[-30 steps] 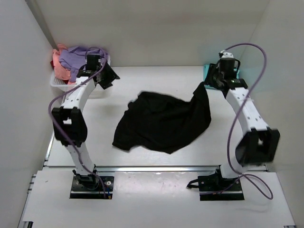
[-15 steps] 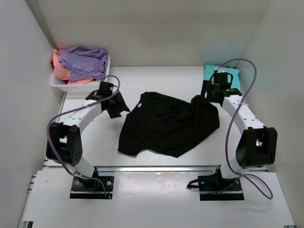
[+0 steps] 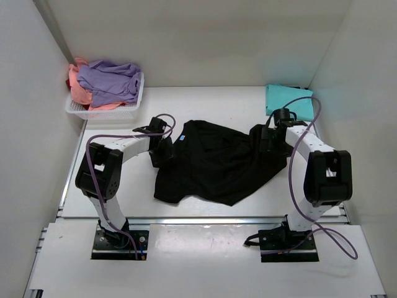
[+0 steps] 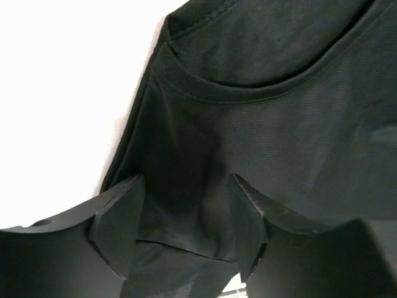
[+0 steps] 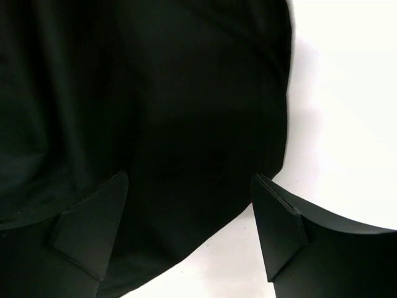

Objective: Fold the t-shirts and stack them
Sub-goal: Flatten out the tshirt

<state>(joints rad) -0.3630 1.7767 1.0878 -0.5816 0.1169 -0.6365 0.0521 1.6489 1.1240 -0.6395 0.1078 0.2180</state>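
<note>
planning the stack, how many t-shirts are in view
5: black t-shirt spread mid-table, teal t-shirt folded far right; lavender t-shirt, salmon-pink t-shirt and a sliver of red t-shirt heaped in the white basket. More may hide underneath.

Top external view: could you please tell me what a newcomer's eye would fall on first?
A crumpled black cloth t-shirt sprawls across the middle of the white table, with the open left tool at its left edge and the open right tool at its right. Far left, a white plastic mesh basket holds a lavender tee and a salmon-pink tee; a teal tee lies far right.
</note>
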